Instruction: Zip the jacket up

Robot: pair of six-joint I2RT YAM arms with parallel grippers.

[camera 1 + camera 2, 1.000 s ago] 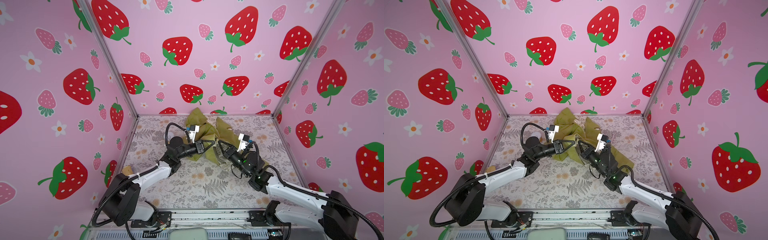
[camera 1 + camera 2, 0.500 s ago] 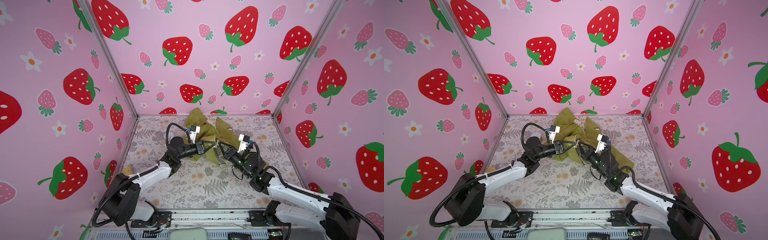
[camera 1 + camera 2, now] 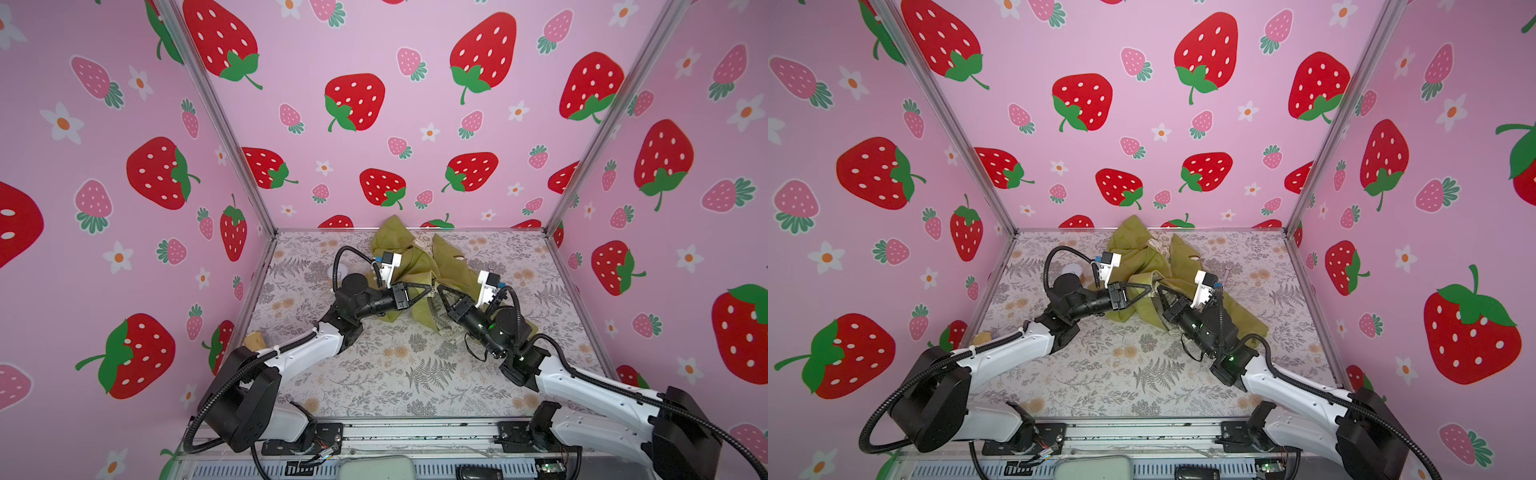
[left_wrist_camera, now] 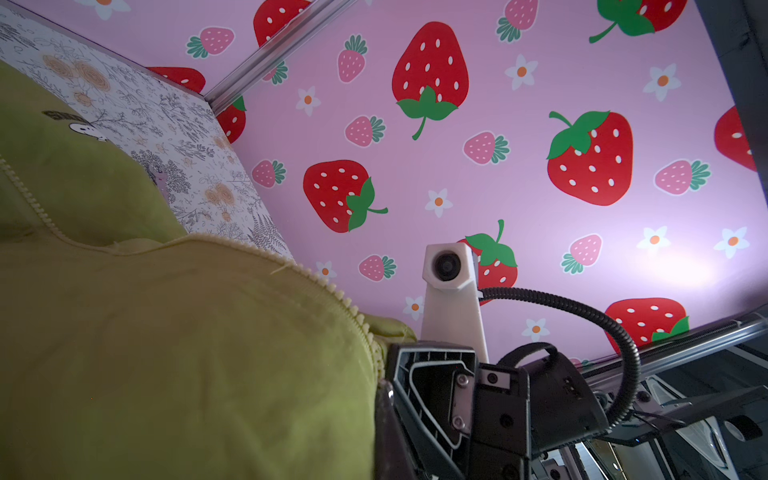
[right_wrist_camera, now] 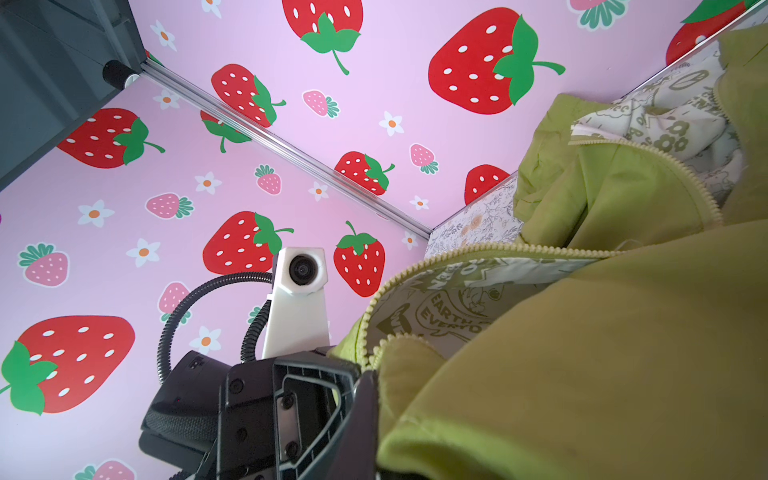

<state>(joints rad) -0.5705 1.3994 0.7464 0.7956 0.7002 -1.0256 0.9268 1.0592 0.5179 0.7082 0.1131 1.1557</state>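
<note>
One jacket (image 3: 419,266), folks, a single olive heap at centre frame in both top views. Arms, count two: left arm (image 3: 307,353) at lower left, right arm (image 3: 582,386) at lower right. Grippers, two again: left gripper (image 3: 430,286), right gripper (image 3: 439,287). White cameras, two: left wrist camera (image 3: 390,262), right wrist camera (image 3: 488,281). One small tan object (image 3: 254,340) left of centre, and one small white round piece (image 3: 334,272) above it. Three strawberry walls (image 3: 395,124), one floral table (image 3: 395,374).

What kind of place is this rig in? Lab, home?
Probably a robot test booth, not a home: strawberry-print walls on metal framing, left arm and right arm on a front rail, a jacket on a floral table.
</note>
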